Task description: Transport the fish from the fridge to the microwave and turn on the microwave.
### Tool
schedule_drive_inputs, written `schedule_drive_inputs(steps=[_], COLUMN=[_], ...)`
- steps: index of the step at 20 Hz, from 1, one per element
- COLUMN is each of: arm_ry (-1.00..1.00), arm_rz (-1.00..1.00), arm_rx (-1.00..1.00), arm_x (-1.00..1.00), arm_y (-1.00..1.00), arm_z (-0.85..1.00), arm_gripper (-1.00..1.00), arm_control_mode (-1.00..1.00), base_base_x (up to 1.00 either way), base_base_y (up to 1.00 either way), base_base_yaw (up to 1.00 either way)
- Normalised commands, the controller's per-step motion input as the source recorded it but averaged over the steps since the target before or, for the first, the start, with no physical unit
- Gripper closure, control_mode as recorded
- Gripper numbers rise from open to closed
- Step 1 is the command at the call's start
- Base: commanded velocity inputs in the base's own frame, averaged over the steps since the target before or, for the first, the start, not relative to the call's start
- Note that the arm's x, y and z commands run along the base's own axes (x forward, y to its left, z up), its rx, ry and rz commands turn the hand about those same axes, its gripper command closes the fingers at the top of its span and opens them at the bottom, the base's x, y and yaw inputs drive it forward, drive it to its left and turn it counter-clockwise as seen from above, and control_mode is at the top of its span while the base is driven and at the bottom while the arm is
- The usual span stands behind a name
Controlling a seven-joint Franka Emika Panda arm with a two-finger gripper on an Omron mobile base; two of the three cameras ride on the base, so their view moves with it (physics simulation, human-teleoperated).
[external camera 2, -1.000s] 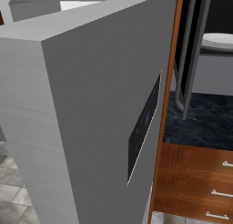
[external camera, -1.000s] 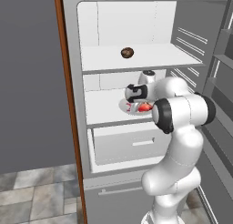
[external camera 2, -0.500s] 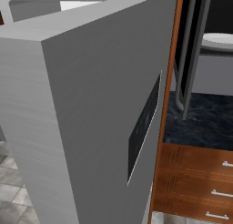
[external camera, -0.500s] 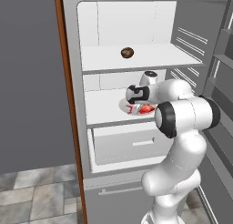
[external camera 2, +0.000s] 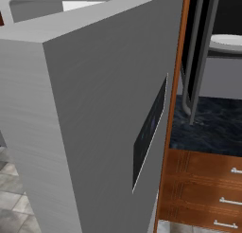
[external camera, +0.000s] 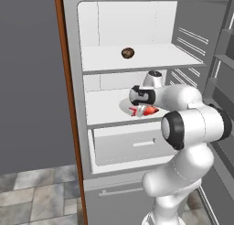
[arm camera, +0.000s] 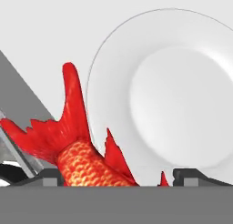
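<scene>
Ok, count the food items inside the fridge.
2: a dark brown ball on the upper shelf, and the fish between the gripper's fingers by the plate. The arm may hide others.

Scaly fish [arm camera: 86,166], glossy white plate [arm camera: 182,100]

Fridge [external camera 2: 85,132]: light-grey side panel close to the camera, bearing a narrow dark slanted panel [external camera 2: 150,128]. Beside it, an upright orange-brown wood edge [external camera 2: 174,104]. Right of that: wooden drawers [external camera 2: 203,189] with silver handles, dark speckled worktop [external camera 2: 208,125] above. Grey tiled floor [external camera 2: 14,213] lower left.
</scene>
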Motion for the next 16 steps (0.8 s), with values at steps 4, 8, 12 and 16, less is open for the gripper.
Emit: schedule_drive_inputs(steps=[4,8,12,16], arm_ry=[0.00,0.00,-0.01,-0.01], arm_rz=[0.00,0.00,0.00,0.00], arm_rx=[-0.04,-0.05,-0.02,0.00], arm_x=[-0.44,-0.48,-0.53,-0.55], arm_y=[0.09,0.21,0.18,0.10], arm_z=[0.18,0.11,0.13,0.20], arm_gripper=[1.00,1.00,1.00,1.00], arm_control_mode=[-1.00,-1.00,-1.00,-1.00], base_base_x=[0.00,0.00,0.00,0.00], base_base_y=[0.00,0.00,0.00,0.00], base_base_yaw=[0.00,0.00,0.00,0.00])
